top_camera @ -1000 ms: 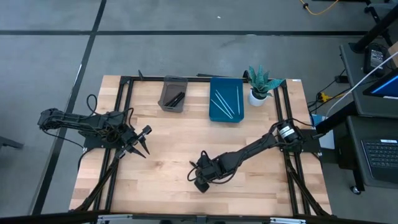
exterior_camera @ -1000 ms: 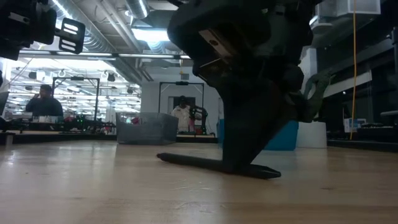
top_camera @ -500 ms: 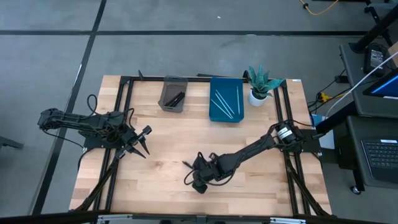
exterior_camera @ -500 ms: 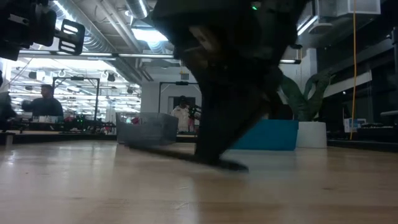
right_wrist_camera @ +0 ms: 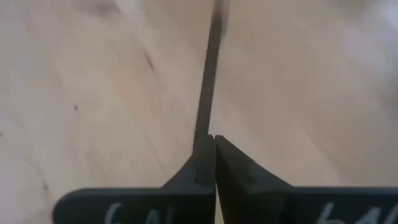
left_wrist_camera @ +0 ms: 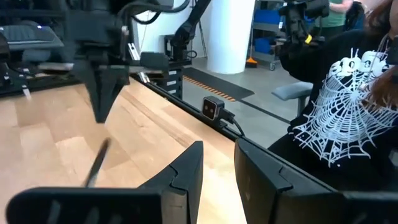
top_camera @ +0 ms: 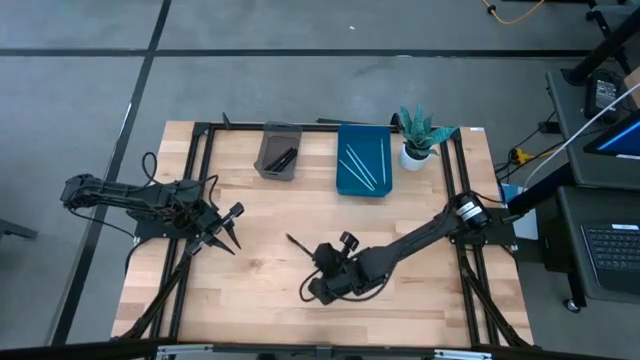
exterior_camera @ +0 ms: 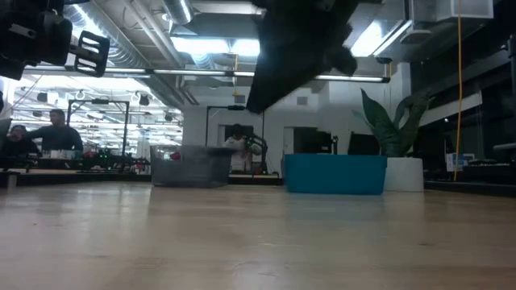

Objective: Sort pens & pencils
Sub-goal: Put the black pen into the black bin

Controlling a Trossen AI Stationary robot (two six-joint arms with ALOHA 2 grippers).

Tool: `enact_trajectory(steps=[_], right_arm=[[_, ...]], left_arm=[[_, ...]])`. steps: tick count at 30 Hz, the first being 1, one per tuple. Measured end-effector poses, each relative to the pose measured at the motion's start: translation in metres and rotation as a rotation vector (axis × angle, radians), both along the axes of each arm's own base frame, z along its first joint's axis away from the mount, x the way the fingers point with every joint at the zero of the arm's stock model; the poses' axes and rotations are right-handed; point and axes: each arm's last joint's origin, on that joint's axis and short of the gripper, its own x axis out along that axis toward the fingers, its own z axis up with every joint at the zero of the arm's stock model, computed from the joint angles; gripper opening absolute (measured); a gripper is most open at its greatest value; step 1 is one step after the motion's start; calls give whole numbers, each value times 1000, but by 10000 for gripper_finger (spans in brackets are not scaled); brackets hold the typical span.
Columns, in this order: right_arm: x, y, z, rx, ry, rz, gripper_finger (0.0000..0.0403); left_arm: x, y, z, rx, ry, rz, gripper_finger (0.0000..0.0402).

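Apparently the sorting is close to its end. The right gripper [right_wrist_camera: 214, 144] has its jaws pressed together on one end of a black pen [right_wrist_camera: 210, 81], which sticks straight out from the tips over bare wood; in the high view that gripper [top_camera: 322, 262] sits low in the middle of the frame with the pen [top_camera: 297, 243] slanting off toward its upper left, lifted clear of the table [top_camera: 250, 290]. The left gripper [top_camera: 230, 236] waits at the left of the frame, jaws slightly apart and empty. I see no other loose sticks on the table, so this black one looks like the last to place. Toward the top centre, the grey bin [top_camera: 277, 150] holds dark sticks, and just right of it the teal tray [top_camera: 364, 158] holds pale ones; exact counts cannot be made out. A potted plant [top_camera: 417, 135] stands beside the tray
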Motion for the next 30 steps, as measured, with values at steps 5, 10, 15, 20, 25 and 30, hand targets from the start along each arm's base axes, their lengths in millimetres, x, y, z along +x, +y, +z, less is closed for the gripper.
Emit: enact_trajectory(steps=[5, 10, 15, 20, 25, 30], right_arm=[[-9, 6, 21, -60, -77, -12, 2], [-9, 5, 22, 46, -52, -2, 1], [6, -14, 3, 131, -7, -15, 35], [26, -44, -6, 249, 29, 35, 101], [41, -74, -8, 309, 6, 49, 170], [53, -89, -11, 305, -38, 93, 198]], left_arm=[[1, 1, 0, 8, -2, 55, 86], [1, 1, 0, 9, -2, 65, 86], [1, 2, 0, 8, -1, 67, 86], [1, 2, -1, -29, 43, 73, 85], [1, 2, -2, -25, 52, 73, 86], [1, 2, -2, -6, 35, 75, 85]])
